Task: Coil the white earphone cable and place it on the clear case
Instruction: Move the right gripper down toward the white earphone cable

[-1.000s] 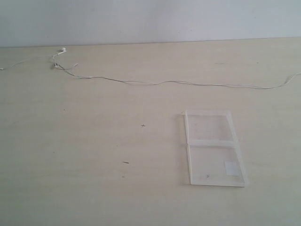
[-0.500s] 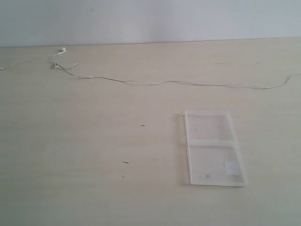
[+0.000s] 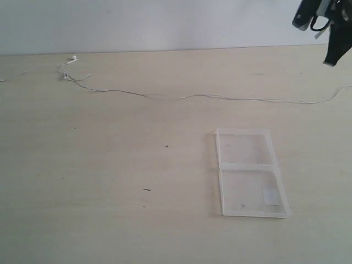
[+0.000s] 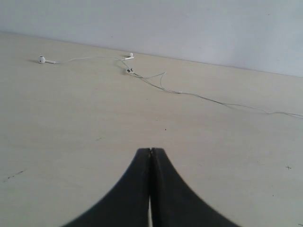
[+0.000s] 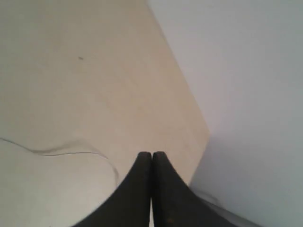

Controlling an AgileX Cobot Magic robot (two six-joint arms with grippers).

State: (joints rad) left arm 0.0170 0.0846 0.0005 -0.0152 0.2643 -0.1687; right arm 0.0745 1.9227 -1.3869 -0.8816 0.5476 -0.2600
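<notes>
The white earphone cable [image 3: 209, 97] lies stretched across the far part of the table, its earbuds and a small tangle at the far left [image 3: 70, 66]. The left wrist view shows the same cable [image 4: 189, 93] and both earbuds well ahead of my left gripper [image 4: 150, 150], which is shut and empty. The clear case [image 3: 250, 172] lies open and flat at the front right, with a whitish patch on its near half. My right gripper [image 3: 330, 61] hangs at the top right, above the cable's right end. In its own view the right gripper [image 5: 151, 154] is shut on nothing, the cable [image 5: 71, 151] beside it.
The pale wooden table [image 3: 110, 165] carries a few small dark specks. A grey-white wall [image 3: 165, 22] runs behind its far edge. The table's far edge [image 5: 189, 94] shows in the right wrist view.
My right arm has come into the exterior view at the top right corner. The cable and the case have not moved.
</notes>
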